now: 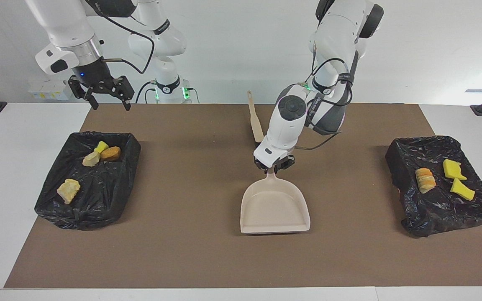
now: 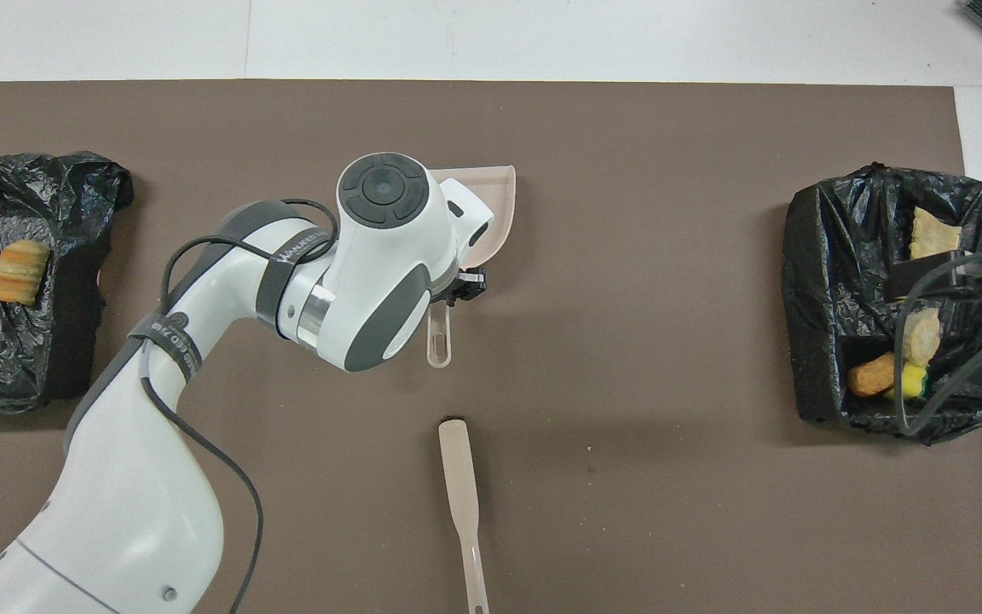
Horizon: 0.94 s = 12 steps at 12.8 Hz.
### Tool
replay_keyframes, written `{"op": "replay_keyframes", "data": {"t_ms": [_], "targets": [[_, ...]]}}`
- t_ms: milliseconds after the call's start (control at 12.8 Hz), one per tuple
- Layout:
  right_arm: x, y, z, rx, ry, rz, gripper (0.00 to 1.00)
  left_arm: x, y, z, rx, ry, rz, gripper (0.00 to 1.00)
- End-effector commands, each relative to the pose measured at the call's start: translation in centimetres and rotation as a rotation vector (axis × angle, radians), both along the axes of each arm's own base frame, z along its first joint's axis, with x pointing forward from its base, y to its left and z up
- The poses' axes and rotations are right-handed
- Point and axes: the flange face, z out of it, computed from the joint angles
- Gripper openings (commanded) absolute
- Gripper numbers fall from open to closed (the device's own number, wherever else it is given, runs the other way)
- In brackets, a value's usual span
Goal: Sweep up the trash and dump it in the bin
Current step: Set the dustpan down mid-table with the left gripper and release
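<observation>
My left gripper is shut on the handle of the beige dustpan, which is held above the brown mat near its middle; the arm hides most of the pan in the overhead view. The pan is empty. The trash lies in two black-lined bins: three chunks in the bin at the left arm's end, several chunks in the bin at the right arm's end. The brush lies on the mat nearer the robots than the dustpan. My right gripper is open, raised over its bin.
The brown mat covers most of the white table. The brush also shows in the overhead view, its bristles toward the dustpan's handle. Cables of the right arm hang over its bin.
</observation>
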Motion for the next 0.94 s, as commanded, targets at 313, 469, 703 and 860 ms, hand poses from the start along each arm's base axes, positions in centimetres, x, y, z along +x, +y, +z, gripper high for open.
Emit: {"op": "replay_keyframes", "data": {"t_ms": [313, 469, 703, 860], "targets": [[-0.4, 0.0, 0.0, 0.008, -0.007, -0.024, 1.0, 0.6, -0.9, 0.2, 0.004, -0.011, 0.005, 0.41], [-0.4, 0.0, 0.0, 0.008, -0.007, -0.024, 1.0, 0.6, -0.9, 0.5, 0.002, -0.015, 0.005, 0.53], [-0.4, 0.0, 0.0, 0.008, -0.007, -0.024, 1.0, 0.4, -0.8, 1.6, 0.0, -0.022, 0.003, 0.73], [-0.4, 0.0, 0.0, 0.008, -0.007, -0.024, 1.0, 0.4, 0.0, 2.7, -0.005, -0.041, 0.007, 1.0]]}}
